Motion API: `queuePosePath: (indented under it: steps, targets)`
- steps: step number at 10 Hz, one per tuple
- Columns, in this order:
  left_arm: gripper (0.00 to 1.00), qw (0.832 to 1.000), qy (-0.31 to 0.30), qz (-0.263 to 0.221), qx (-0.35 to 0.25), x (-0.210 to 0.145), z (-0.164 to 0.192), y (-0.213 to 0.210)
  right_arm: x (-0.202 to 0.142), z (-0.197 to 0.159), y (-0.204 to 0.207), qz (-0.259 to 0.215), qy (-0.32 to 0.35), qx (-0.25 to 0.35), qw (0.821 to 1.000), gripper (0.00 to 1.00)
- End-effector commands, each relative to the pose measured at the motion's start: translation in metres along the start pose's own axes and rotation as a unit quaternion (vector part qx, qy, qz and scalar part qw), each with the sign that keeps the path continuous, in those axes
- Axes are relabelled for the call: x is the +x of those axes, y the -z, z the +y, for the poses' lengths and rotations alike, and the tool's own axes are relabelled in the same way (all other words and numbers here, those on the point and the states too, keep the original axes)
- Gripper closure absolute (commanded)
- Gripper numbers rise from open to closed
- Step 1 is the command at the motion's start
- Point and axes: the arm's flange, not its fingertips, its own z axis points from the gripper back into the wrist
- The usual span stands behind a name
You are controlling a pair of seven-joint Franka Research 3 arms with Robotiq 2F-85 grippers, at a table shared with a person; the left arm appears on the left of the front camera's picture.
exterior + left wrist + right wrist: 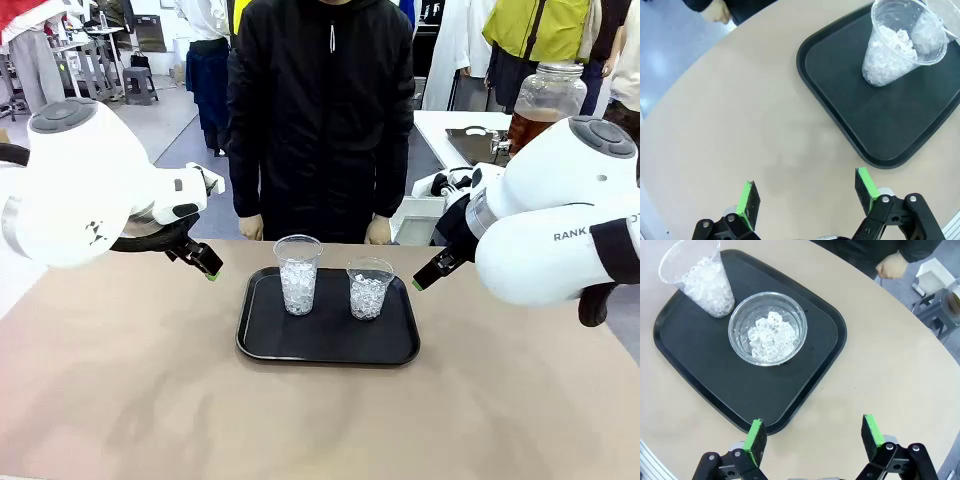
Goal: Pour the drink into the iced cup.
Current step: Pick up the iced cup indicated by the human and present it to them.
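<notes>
Nothing is poured yet. The left claw (207,262) and right claw (425,278) hang wide open, empty. Between them the tall cup (298,272) and short cup (369,285) hold just ice (298,292). The drink (530,130) sits in its jar (555,90), well behind the right claw.

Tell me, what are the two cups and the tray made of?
Tall cup: clear thin plastic, probably; its rim is thin and rolled. Short cup: clear and thicker-walled, glass or hard plastic; I can't tell which. Tray: black, matte, likely plastic or rubber-coated, with a raised, rounded rim.
</notes>
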Motion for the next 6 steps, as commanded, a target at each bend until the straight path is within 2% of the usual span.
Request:
queuePosePath:
  steps: [1,6]
  targets:
    - [0.00,1.000,0.002,-0.006,0.002,-0.0011,0.0005,-0.0010,0.0003,-0.0004,-0.0005,-0.002,0.001,0.000,1.000,0.00]
    - [0.00,1.000,0.002,-0.006,0.002,-0.0011,0.0005,-0.0010,0.0003,-0.0004,-0.0005,-0.002,0.001,0.000,1.000,0.00]
